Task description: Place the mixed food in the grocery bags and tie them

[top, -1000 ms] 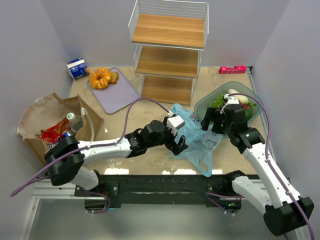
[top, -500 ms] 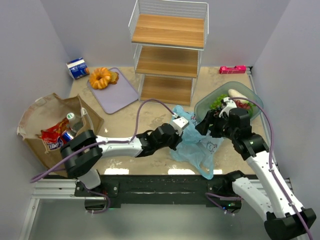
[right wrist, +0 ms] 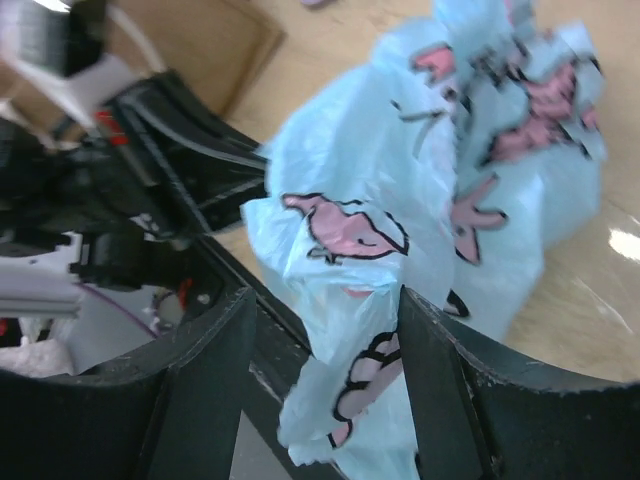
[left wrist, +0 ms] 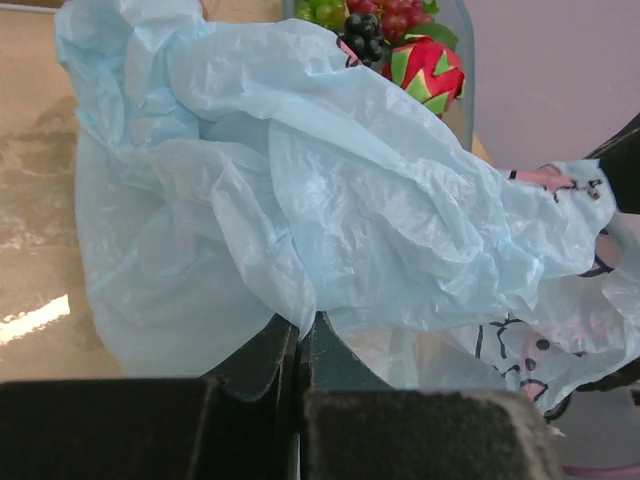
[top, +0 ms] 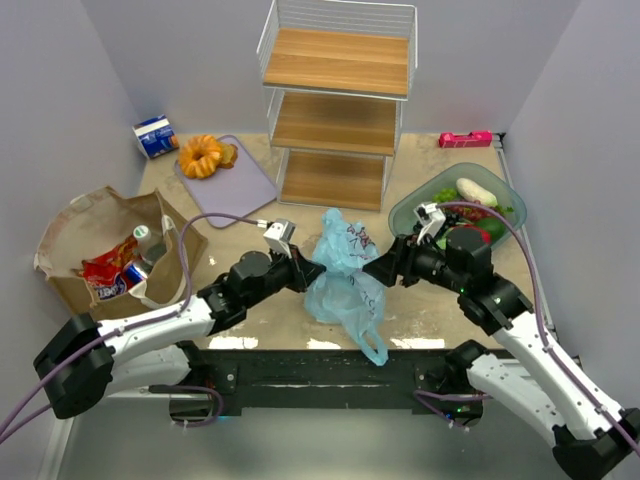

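Note:
The light-blue plastic bag (top: 345,270) hangs bunched between both arms at the table's front middle. My left gripper (top: 303,268) is shut on a fold of the plastic bag (left wrist: 330,180), pinched at the fingertips of the left gripper (left wrist: 300,322). My right gripper (right wrist: 325,300) stands open around a printed flap of the plastic bag (right wrist: 430,200), its jaws apart. The brown paper bag (top: 100,225) lies at left, holding a red snack packet (top: 105,270) and a bottle (top: 143,240). Grapes (left wrist: 365,30) and a dragon fruit (left wrist: 425,75) sit in the green bowl (top: 410,208), beside a pale fruit (top: 477,190).
A wire rack with wooden shelves (top: 335,100) stands at the back middle. A purple board (top: 235,190) lies to its left, with an orange ring pastry (top: 202,155) and a blue-white carton (top: 156,137). A pink object (top: 465,139) lies at the back right.
My left gripper shut on the plastic bag and drew it up and to the left. The right gripper swung from the bowl to the bag, its jaws narrowing.

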